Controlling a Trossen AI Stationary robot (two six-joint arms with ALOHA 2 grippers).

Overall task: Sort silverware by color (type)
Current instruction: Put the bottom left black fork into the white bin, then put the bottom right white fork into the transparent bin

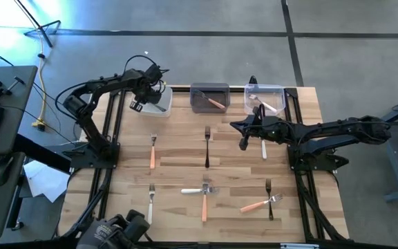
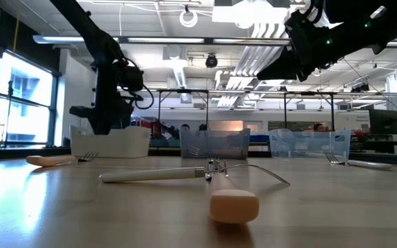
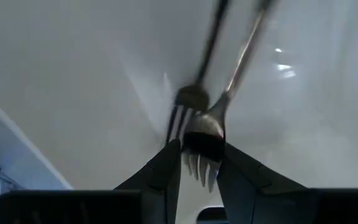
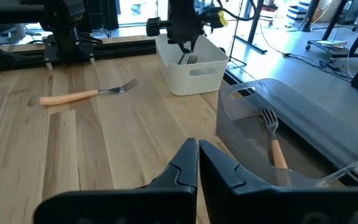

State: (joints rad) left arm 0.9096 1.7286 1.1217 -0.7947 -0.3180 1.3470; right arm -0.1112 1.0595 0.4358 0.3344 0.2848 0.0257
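Note:
My left gripper [image 1: 146,98] hangs over the white bin [image 1: 159,106] at the table's far left and is opening around a black-handled fork [image 3: 202,134]. A second black-handled fork [image 3: 191,98] rests in that bin beside it. My right gripper [image 1: 243,140] is shut and hovers above the table near a white-handled fork [image 1: 263,148]. The grey middle bin [image 1: 209,88] holds an orange-handled fork [image 1: 216,103]. The clear right bin [image 1: 280,90] holds a white-handled fork [image 1: 262,106]. Several more forks lie flat on the table. My left gripper is opening, with the fork's tine end [image 3: 202,144] between the two fingers [image 3: 166,163], coming from above and pointing down into the white bin. The tines point up toward the wrist and the dark handle [image 3: 248,43] runs down into the bin. Whether its far end rests on the bin floor does not show.
On the table lie an orange fork [image 1: 153,152], a black fork [image 1: 207,147], a white fork [image 1: 150,201], a white fork [image 1: 195,190] crossing an orange one [image 1: 204,205], an orange fork [image 1: 256,205] and a black fork [image 1: 269,200]. Bare wood lies between them.

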